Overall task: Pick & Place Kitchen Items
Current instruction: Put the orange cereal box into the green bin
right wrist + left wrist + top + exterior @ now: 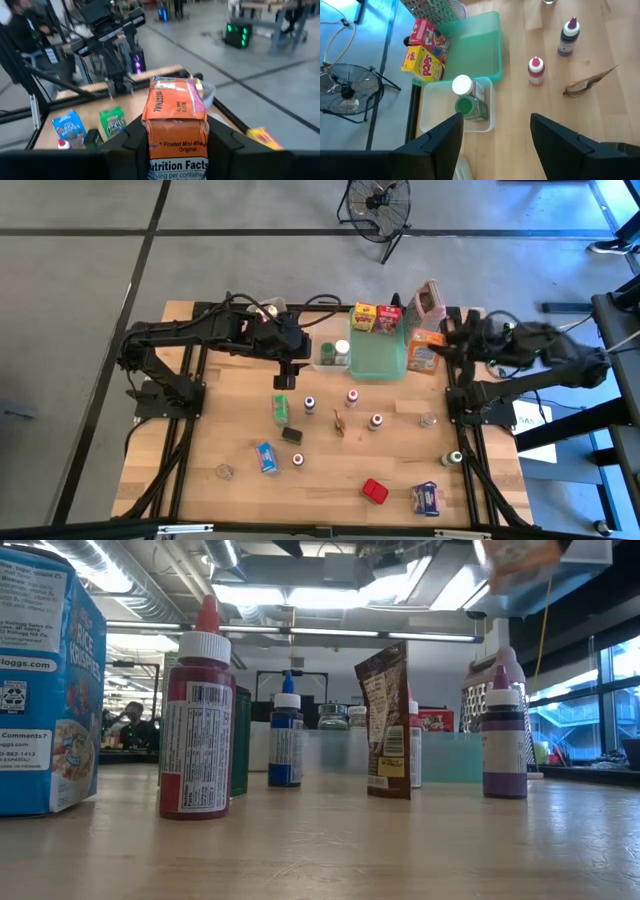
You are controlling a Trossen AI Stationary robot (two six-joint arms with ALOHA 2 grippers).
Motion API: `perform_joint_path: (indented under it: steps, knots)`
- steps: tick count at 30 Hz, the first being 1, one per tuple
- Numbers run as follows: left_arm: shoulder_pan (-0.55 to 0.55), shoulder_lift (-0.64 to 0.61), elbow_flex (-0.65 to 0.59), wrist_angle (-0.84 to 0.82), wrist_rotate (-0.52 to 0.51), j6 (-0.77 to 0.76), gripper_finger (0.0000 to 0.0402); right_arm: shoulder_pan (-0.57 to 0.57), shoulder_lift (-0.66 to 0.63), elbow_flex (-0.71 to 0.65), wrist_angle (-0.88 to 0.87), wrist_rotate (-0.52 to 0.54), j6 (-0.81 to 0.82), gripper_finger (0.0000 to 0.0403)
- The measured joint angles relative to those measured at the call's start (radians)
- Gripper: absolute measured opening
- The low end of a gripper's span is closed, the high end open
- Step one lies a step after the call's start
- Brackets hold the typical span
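**Orange box gripped above teal tray's edge**

Orange box (175, 125), white-lettered and reading "Frosted Mini-Wheats Original", clamped upright in right gripper (176, 137) at the right edge of the teal tray (378, 360). Seen from above only as a small orange patch (427, 350); label readable just from the right wrist. Left gripper (495, 135) partly open, empty, to the left of a clear bin (432, 107) holding two jars.

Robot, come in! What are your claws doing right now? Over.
Right claw shut on orange cereal box, up beside the teal tray. Left claw open, empty, to the left of the small clear bin. Nothing in the way.
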Motion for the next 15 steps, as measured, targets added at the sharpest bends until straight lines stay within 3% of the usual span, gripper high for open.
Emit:
perform_joint_path:
  steps: [7, 11, 15]
  knots:
    - [0.001, 0.0, 0.0, 0.0, 0.0, 0.021, 0.0225, -0.017, -0.064, -0.383, 0.457, 0.026, -0.083, 0.0133]
    - [0.008, 0.0, 0.0, 0.0, 0.0, 0.021, 0.0225, -0.066, -0.062, -0.501, 0.608, 0.105, -0.087, 0.0133]
    - [0.021, 0.0, 0.0, 0.0, 0.0, 0.019, 0.0224, -0.133, -0.048, -0.557, 0.664, 0.12, -0.08, 0.0133]
